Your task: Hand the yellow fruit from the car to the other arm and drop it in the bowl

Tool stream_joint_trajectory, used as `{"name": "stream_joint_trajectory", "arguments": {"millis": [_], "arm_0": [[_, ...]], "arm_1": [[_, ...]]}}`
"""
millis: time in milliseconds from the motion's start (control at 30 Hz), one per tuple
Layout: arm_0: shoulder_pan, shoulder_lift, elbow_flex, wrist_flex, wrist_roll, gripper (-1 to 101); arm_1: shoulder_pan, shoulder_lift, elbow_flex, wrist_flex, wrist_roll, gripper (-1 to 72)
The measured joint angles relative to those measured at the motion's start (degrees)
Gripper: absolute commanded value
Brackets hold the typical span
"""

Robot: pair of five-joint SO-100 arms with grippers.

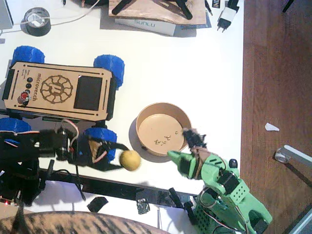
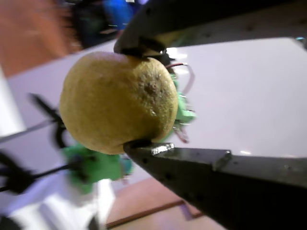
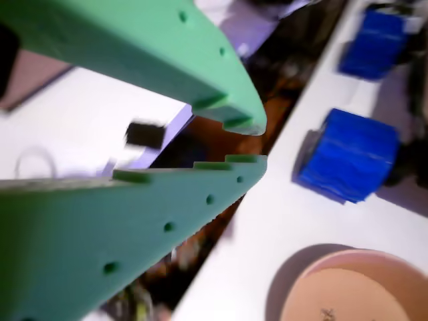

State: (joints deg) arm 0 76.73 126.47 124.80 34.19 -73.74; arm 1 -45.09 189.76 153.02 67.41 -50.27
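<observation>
fruit: the lemon [image 1: 129, 160] sits pinched in the left tool [image 1: 120, 157], off the car [image 1: 58, 91], held over the desk [image 1: 195, 73] near its front edge. In a wrist view the lemon [image 2: 117, 101] is clamped top and bottom between two black jaws.

left tool: black, holding the lemon — its tip points right, toward the green arm [image 1: 229, 192].

right tool: the green tool [image 1: 184, 145] has its tips near the bowl [image 1: 163, 128] rim on the right side. In a wrist view the green tool [image 3: 244, 142] shows its jaws at a narrow gap with nothing between them.

key relation: the lemon lies to the left of the green tool and a little nearer the desk's front edge, with open desk between them — the bowl's front wall sits just above that gap.

nearer arm: the left arm has the lemon; the green arm is near but not touching.

axis: the lemon looks almost round, so approach angle probably matters little; the black jaws cover its top and bottom, leaving its sides free.

next move, as I judge it: the green jaws need to widen before closing on those free sides.

bowl: holds only crumbs.
</observation>
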Motion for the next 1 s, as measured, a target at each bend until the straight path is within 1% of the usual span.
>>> {"name": "stream_joint_trajectory", "arguments": {"millis": [100, 200, 300, 333, 367, 433, 467, 533, 633, 833, 1000], "arm_0": [[1.32, 0.0, 2.81, -5.19, -2.9, 0], [1.58, 0.0, 4.57, -7.47, -6.42, 0], [2.29, 0.0, 5.45, -8.96, -8.44, 0], [2.37, 0.0, 5.62, -9.58, -8.7, 0], [2.37, 0.0, 5.71, -10.2, -8.88, 0], [2.37, 0.0, 5.71, -10.99, -8.96, 0], [2.37, 0.0, 5.71, -11.34, -8.96, 0], [2.37, 0.0, 5.71, -11.87, -8.96, 0], [2.37, -0.09, 5.8, -14.77, -9.58, 0], [3.6, -3.52, 5.8, -21.18, -14.77, 0], [3.78, -6.77, 5.8, -26.19, -15.64, 0]], "arm_1": [[-3.96, -0.53, 0.0, 0.09, -4.66, -0.2], [-8.0, -1.76, 0.44, -0.18, -8.26, -0.2], [-10.99, -2.72, 1.23, -2.2, -10.02, 0.3], [-11.6, -3.16, 1.41, -2.64, -10.28, 4.2], [-12.3, -3.78, 1.41, -2.9, -10.46, 6.6], [-13.1, -4.66, 1.41, -2.9, -10.55, 15.6], [-13.27, -5.01, 1.41, -2.9, -10.55, 17.0], [-13.27, -5.45, 1.41, -2.02, -10.55, 28.4], [-13.27, -5.89, 1.76, -0.97, -10.63, 34.7], [-14.15, -8.26, 1.85, -1.67, -10.63, 39.2], [-14.15, -10.99, 1.85, -6.68, -10.99, 39.0]]}}
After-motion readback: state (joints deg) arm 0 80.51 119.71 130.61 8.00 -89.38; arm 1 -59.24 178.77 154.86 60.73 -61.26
